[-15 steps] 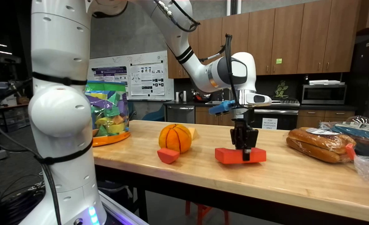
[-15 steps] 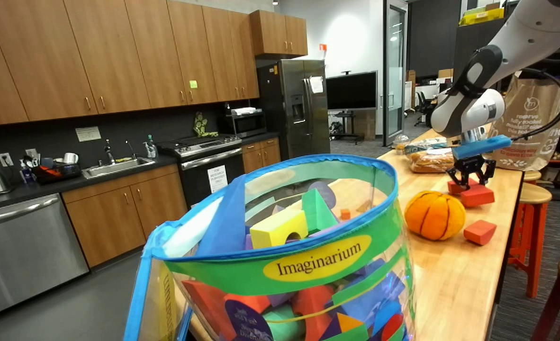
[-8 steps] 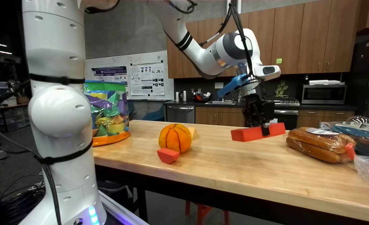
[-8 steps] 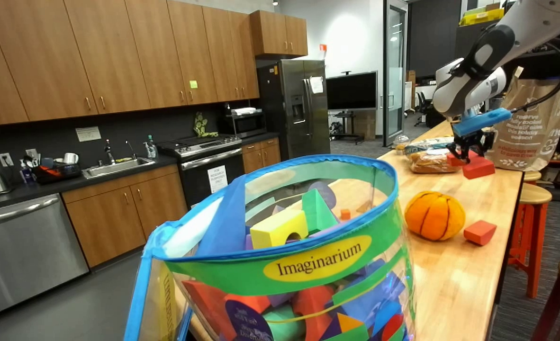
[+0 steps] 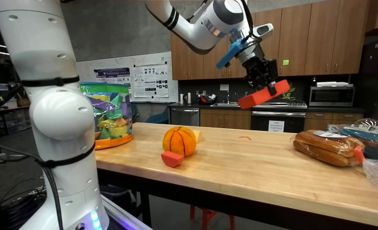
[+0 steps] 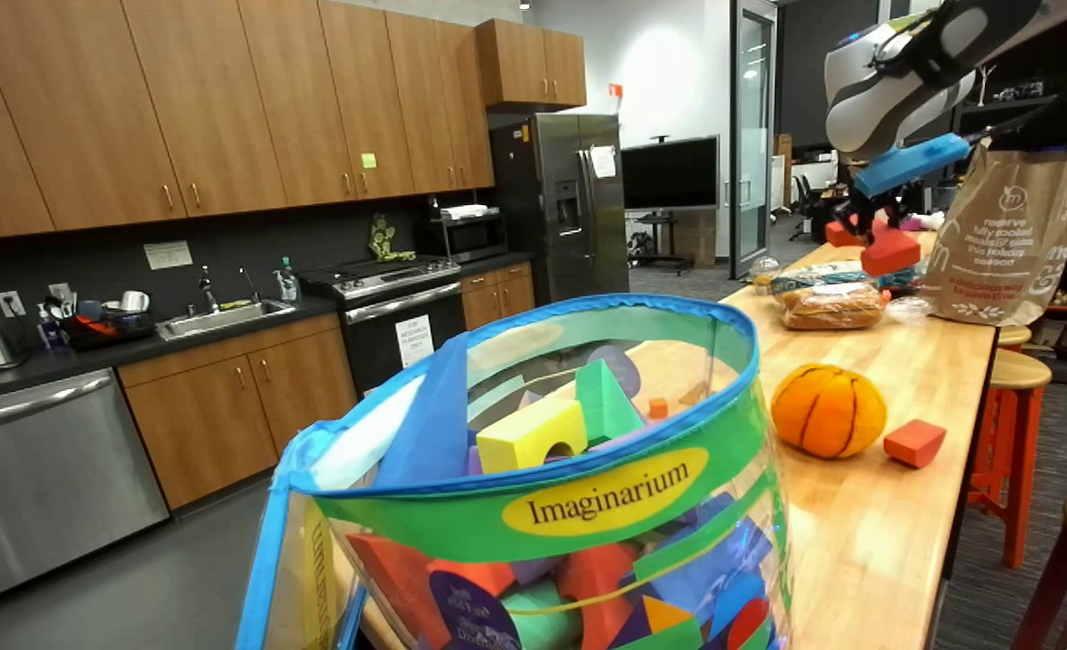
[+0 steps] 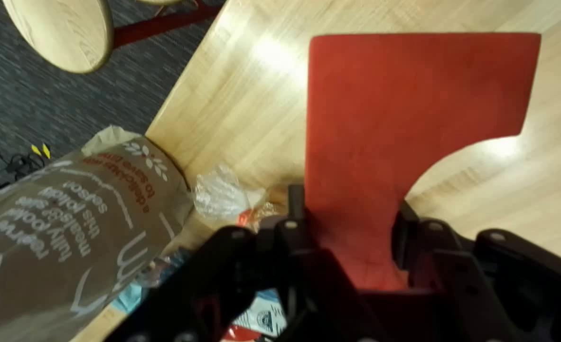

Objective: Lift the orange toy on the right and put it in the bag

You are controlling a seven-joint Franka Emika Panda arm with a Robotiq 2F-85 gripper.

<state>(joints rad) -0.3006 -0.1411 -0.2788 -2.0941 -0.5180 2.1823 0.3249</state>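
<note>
The orange toy (image 5: 251, 99) is a flat red-orange block with a curved cut-out. My gripper (image 5: 270, 88) is shut on its narrower part and holds it tilted, well above the table. In an exterior view the toy (image 6: 891, 253) and gripper (image 6: 875, 230) are at the upper right, far beyond the bag. In the wrist view the toy (image 7: 380, 109) sits between the two fingers (image 7: 349, 213). The bag (image 6: 601, 492) is clear with a green band (image 5: 120, 88) and blue rim, open at the top and full of coloured blocks. It also stands beside the arm's base.
A pumpkin-like orange toy (image 5: 177, 140), a small red block (image 5: 172, 158) and a yellow block (image 5: 197, 135) lie between bag and gripper. Packed bread (image 5: 326, 148) lies at the table's far end by a brown paper bag (image 6: 994, 248). A thin red scrap (image 5: 245, 137) lies on the table.
My gripper has risen with the orange toy from at or just above the table to well above it. Gripper and toy have tilted. The bag and other toys have not moved.
</note>
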